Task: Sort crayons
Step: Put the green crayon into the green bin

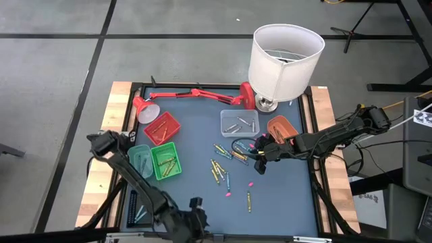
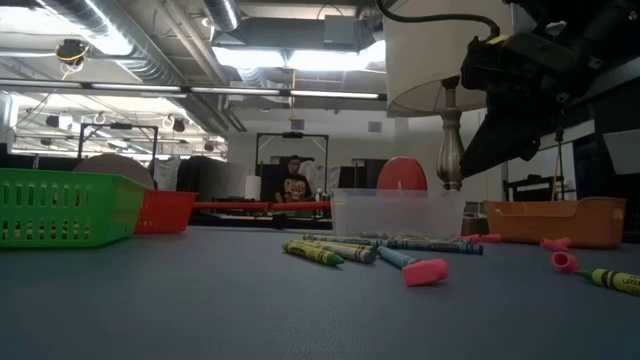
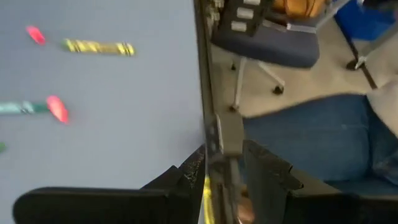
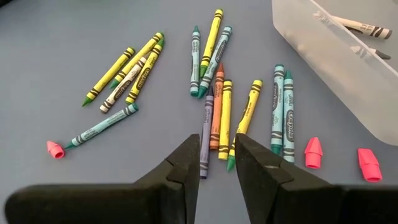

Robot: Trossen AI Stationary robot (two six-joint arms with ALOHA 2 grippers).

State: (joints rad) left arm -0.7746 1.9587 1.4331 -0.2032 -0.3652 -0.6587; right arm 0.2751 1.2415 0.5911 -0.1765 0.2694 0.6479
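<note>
Several sorted: some crayons already lay in trays: a few in the red tray (image 1: 162, 128), a few in the green tray (image 1: 166, 162), and grey ones in the clear tray (image 1: 239, 122).
Left to do: a loose cluster of crayons (image 1: 223, 162) was still spread on the blue mat (image 1: 196, 182) near the middle, in yellow, green, blue, grey and orange, with one yellow crayon (image 1: 248, 200) lying apart nearer the front edge. By this view the sorting looked about half done.
Right gripper: the right gripper (image 4: 214, 163) hovered just above the loose cluster, its fingers slightly spread with a narrow gap and nothing between them.
Left gripper: the left gripper (image 3: 221, 177) was moving at the front edge of the table, well apart from the crayons, fingers a little apart and empty.
Other trays: an orange tray (image 1: 282, 127) sat beside the clear one, and a pale teal tray (image 1: 140, 159) sat touching the green one.
Clutter: small pink bits (image 1: 250, 183) were scattered among the crayons and could be nudged or pinched by mistake.
Obstacles: a white-shaded lamp (image 1: 283, 61) stood at the back, close to the clear and orange trays, and a red desk lamp (image 1: 196, 94) lay along the rear edge.
Room: a person (image 2: 293, 185) sat far behind the table.
</note>
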